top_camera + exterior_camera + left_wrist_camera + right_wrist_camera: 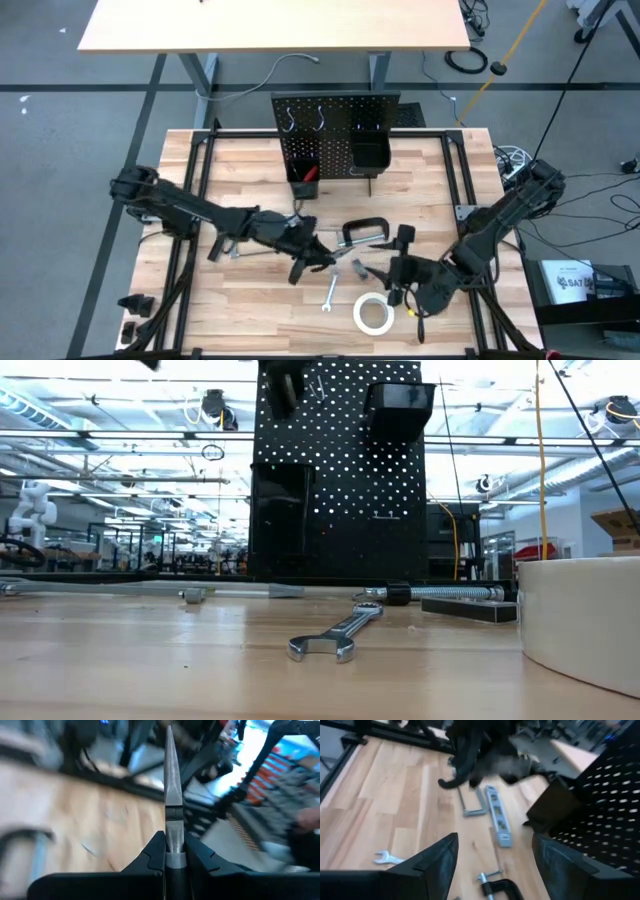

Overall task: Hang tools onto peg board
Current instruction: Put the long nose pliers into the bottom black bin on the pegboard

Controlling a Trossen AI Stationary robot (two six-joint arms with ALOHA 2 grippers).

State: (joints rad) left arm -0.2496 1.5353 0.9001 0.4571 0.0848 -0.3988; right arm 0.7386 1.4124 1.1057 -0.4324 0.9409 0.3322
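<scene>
My left gripper (308,258) is near the table's middle, shut on silver needle-nose pliers (172,795) whose nose sticks out past the fingertips. My right gripper (400,268) is open and empty to its right, above the table; its fingers (445,860) stand wide apart. The black peg board (335,135) stands upright at the far side, a red-handled screwdriver (309,175) in its left bin. A black C-clamp (365,232), a wrench (328,292) and a white tape roll (373,314) lie flat on the table. A silver level (500,822) lies beyond the right gripper. My left gripper pinches the pliers between its two fingers just behind the joint (175,856). The pliers lie along the fingers, the closed nose (170,765) pointing straight out ahead. The handles are hidden behind the fingers. The nose is clear of the table.
Silver hooks (305,118) hang on the peg board's upper part, beside a second black bin (368,155). A grey bracket-shaped tool (472,805) lies by the level. Black frame rails (205,180) run along the table's sides. Bare wood shows at the near left.
</scene>
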